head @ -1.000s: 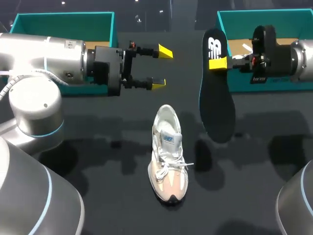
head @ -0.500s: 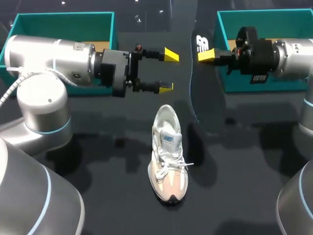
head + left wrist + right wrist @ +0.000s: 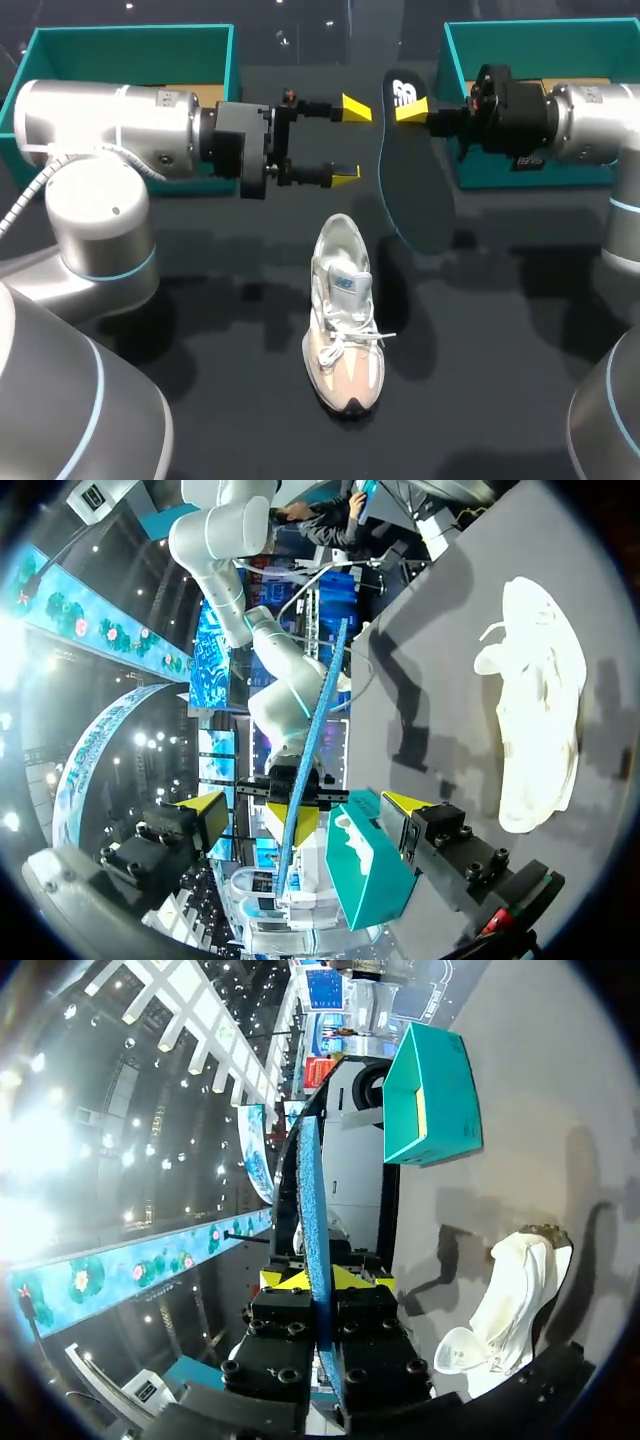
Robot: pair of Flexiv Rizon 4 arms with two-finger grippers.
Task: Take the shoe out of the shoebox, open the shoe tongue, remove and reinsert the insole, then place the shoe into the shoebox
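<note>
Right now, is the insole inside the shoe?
No, the insole hangs from the right gripper, up off the table and apart from the shoe.

No legible words or numbers on table things. White logo mark at heel end of black insole: shape clear, letters not readable. Small blue-and-white label on tongue of shoe: print too small to read. White sticker with dark print low on right arm near wrist: illegible.
</note>
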